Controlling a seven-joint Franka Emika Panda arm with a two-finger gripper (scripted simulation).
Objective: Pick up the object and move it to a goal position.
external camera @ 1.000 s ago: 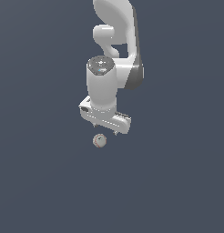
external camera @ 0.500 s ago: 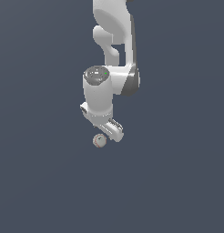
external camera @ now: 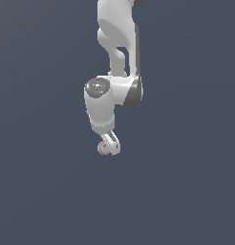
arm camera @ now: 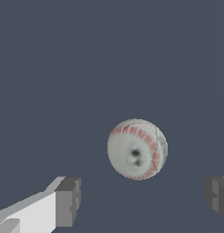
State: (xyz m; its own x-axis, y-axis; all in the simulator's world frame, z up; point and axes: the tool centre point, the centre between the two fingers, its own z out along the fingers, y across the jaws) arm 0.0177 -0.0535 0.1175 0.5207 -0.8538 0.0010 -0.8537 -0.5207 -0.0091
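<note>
In the exterior view, the white robot arm (external camera: 117, 57) comes down from the top edge over a plain dark grey-blue tabletop (external camera: 43, 191). Its wrist section bends toward the exterior view's left and ends in the claw (external camera: 109, 145), which points downward. The ball (external camera: 104, 149) shows only as a small greyish-white shape with a touch of red, right at the lower end of the claw and partly covered by it. From this angle it is not possible to say whether the claw touches the ball.

In the wrist view, the ball (arm camera: 137, 149) is clear: round, greyish-white, with curved rows of red stitching and a dark smudge near its middle. It lies on the tabletop (arm camera: 63, 68). The two fingers (arm camera: 63, 202) of the claw (arm camera: 143, 200) stand wide apart, with dark grey pads at their tips. The claw is open and holds nothing. The ball lies between the lines of the two fingers, beyond their tips, and touches neither.
</note>
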